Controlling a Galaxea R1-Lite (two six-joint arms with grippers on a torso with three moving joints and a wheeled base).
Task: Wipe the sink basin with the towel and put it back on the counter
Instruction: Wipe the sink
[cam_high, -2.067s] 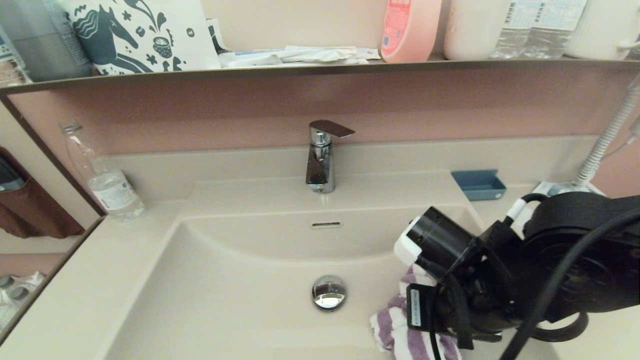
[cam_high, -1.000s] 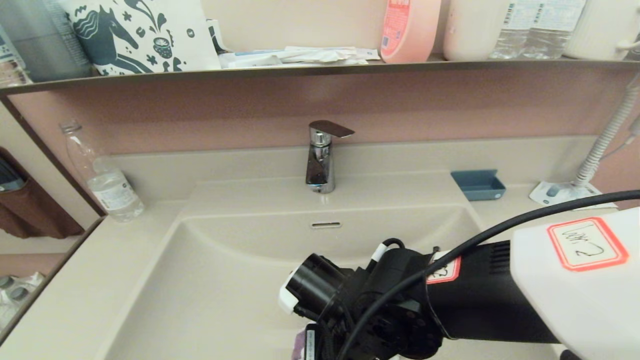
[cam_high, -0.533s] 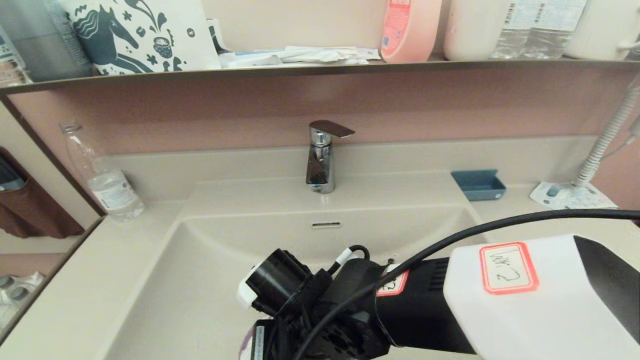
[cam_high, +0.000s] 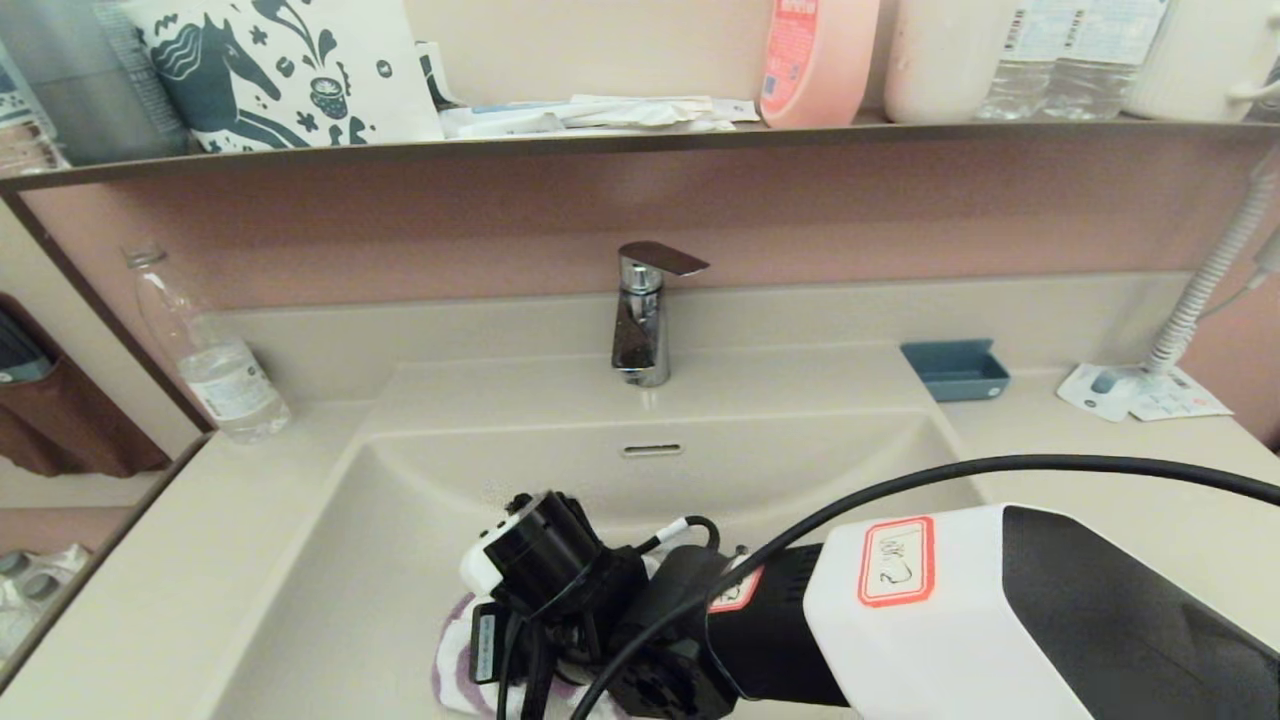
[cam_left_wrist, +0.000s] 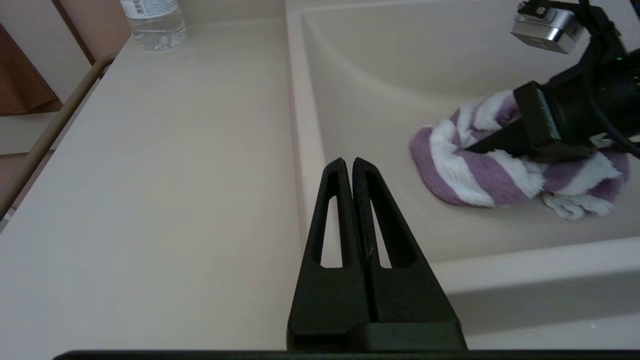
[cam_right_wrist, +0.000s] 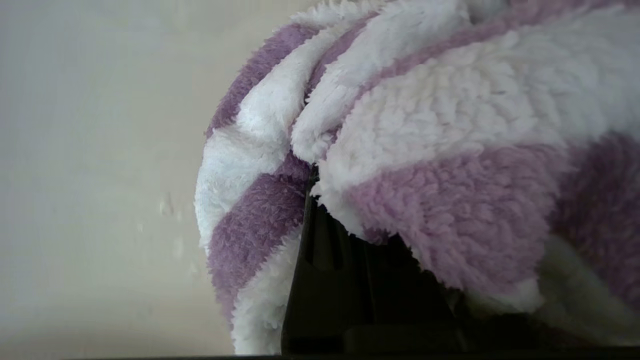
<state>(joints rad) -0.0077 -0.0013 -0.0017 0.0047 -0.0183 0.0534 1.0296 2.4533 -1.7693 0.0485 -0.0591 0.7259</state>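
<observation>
Two grippers are seen at the sink. The right gripper (cam_left_wrist: 505, 140) is lowered into the sink basin (cam_high: 330, 560), toward its front and left of centre, and its fingers are clamped on the towel (cam_high: 455, 655). The purple-and-white striped towel (cam_left_wrist: 475, 165) is bunched under the gripper and pressed against the basin floor, with folds wrapped over the black fingers (cam_right_wrist: 345, 280) in the right wrist view. The round drain plug is hidden behind the right arm in the head view. The left gripper (cam_left_wrist: 348, 165) is held above the counter (cam_left_wrist: 150, 175) at the basin's left rim, its fingers pressed together on nothing. A clear water bottle (cam_high: 205, 350) is stood at the counter's back left corner, a chrome faucet (cam_high: 640, 315) behind the basin, and a small blue tray (cam_high: 955, 370) near the back right.
</observation>
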